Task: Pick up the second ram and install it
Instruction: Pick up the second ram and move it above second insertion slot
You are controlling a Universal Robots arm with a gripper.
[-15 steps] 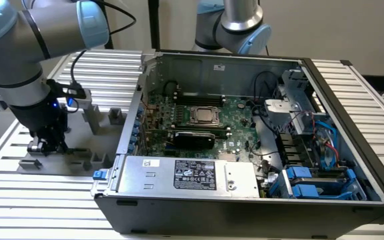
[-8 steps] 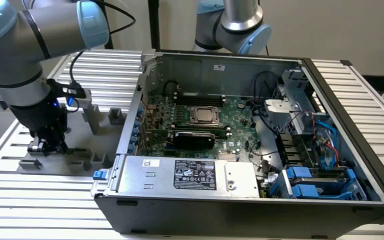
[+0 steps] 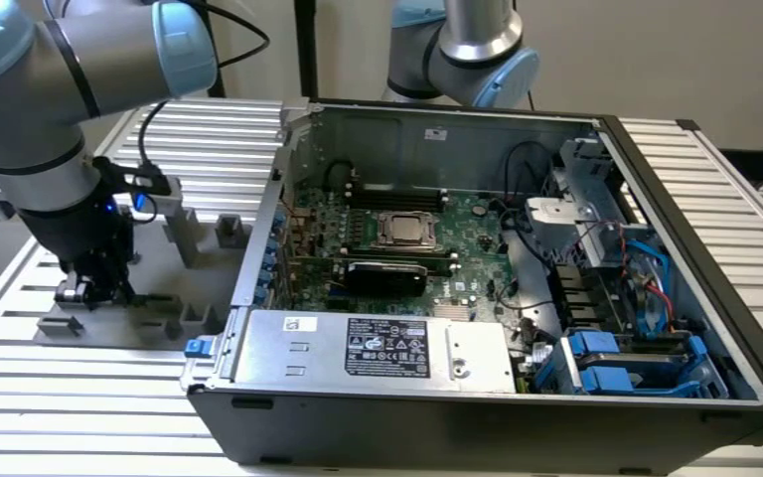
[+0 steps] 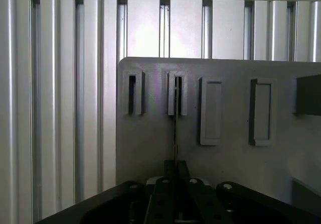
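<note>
Pinching end effector (image 4: 175,168) narrow around the second ram (image 4: 174,133), standing edge-on in its gray holder (image 4: 170,93); seemingly picking-up stage, calling for a straight, square pull.

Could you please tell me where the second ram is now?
The second ram stands edge-on on the gray holder tray at the exterior view's left, beside the computer case, one end in a slotted holder block, the other at the gripper.
</note>
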